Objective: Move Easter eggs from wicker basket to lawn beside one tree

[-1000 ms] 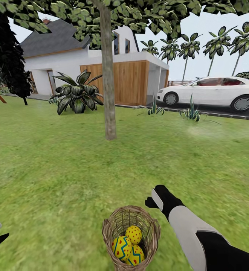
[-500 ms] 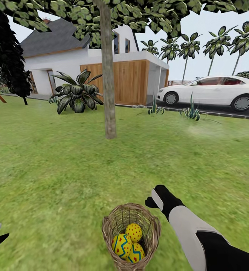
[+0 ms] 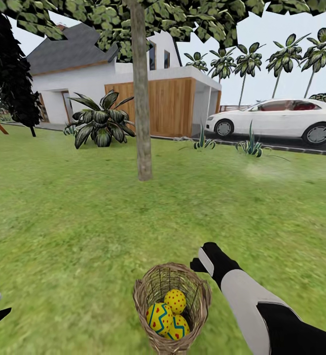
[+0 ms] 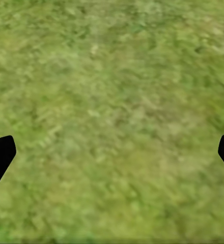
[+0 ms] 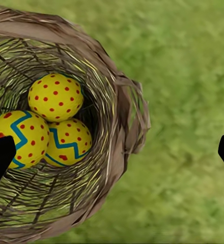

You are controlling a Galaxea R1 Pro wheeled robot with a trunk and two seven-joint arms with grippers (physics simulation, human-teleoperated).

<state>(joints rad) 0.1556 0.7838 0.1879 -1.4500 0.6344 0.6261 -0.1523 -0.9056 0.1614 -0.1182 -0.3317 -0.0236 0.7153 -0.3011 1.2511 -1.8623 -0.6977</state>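
Three eggs wait in the basket; both end effectors are spread and empty.

Left end effector over bare lawn. The Easter eggs, smooth, hard and likely slippery, nestle in the wicker basket; pinch one across its middle. Right end effector hovers above its rim.

I find no legible text, label, brand, number or sign on any surface. The white car at far right shows no readable plate or badge, and the house at far left carries no number or sign.
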